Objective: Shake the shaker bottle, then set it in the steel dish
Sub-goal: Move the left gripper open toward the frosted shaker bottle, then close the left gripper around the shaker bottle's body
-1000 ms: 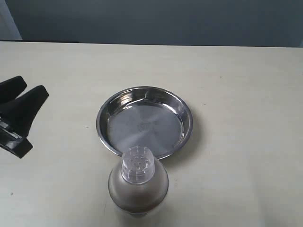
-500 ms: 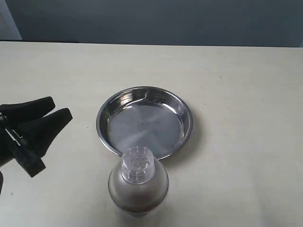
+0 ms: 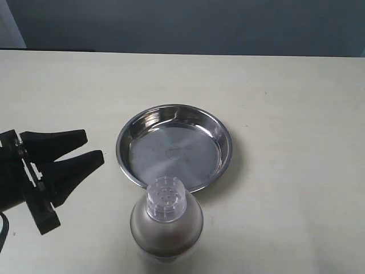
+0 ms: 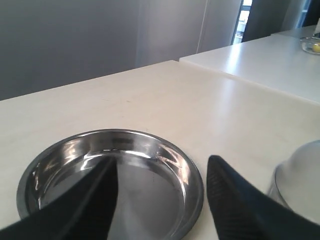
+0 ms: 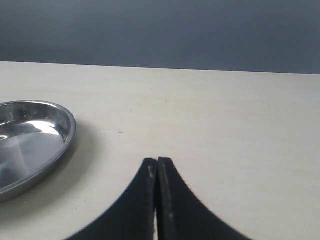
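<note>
The shaker bottle (image 3: 166, 220) stands upright on the table near the front edge of the exterior view, just in front of the steel dish (image 3: 174, 146). The dish is empty. My left gripper (image 3: 94, 146) is open, to the left of the dish and bottle, its black fingers pointing toward them with nothing between. In the left wrist view the left gripper (image 4: 161, 167) frames the steel dish (image 4: 195, 195), and the bottle's frosted shoulder (image 4: 300, 175) shows beside one finger. My right gripper (image 5: 157, 160) is shut and empty, away from the dish (image 5: 65, 135); it is outside the exterior view.
The cream table (image 3: 285, 114) runs wide around the dish, with a dark wall behind it. A second white tabletop (image 4: 270, 60) lies beyond in the left wrist view.
My left gripper has moved rightward and forward from the left edge toward the dish and bottle, staying open. Bottle and dish have not moved.
</note>
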Controlling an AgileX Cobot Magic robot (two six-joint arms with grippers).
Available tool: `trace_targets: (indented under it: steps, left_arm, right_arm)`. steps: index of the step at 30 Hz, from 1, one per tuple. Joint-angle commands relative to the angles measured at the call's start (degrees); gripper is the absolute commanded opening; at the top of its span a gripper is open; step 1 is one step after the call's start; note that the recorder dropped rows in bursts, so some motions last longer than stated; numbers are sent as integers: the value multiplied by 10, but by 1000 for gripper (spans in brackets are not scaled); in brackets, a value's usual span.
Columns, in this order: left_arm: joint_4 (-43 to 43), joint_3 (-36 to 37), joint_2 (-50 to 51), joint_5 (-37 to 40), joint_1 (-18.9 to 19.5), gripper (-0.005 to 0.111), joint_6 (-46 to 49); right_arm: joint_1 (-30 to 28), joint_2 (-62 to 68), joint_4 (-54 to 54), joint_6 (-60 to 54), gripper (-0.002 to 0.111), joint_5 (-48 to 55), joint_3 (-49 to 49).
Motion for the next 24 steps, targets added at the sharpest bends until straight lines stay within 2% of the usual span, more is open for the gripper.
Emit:
trace_targets:
  steps: [1, 4, 7, 12, 14, 15, 17, 24]
  left_arm:
    - [22, -17, 2, -7, -2, 52, -25]
    - [64, -32, -3, -7, -2, 52, -77]
    - [73, -43, -20, -7, -10, 52, -84]
    - [45, -76, -53, -7, -62, 52, -118]
    - [63, -92, -56, -7, -92, 52, -126]
    - [81, -98, -55, -7, -121, 52, -127]
    - [81, -99, -53, -7, -142, 52, -127]
    - [70, -102, -52, -7, -172, 55, -124]
  right_arm:
    - [2, -2, -1, -1, -1, -8, 1]
    - [2, -2, -1, -1, -1, -8, 1]
    - [2, -2, -1, -1, -1, -8, 1]
    - [2, -2, -1, -1, -1, -8, 1]
    - [2, -2, -1, -1, -1, -8, 1]
    - [2, -2, -1, -1, -1, -8, 1]
    - [2, -2, -1, -1, -1, -8, 1]
    - [2, -2, -1, -1, -1, -8, 1]
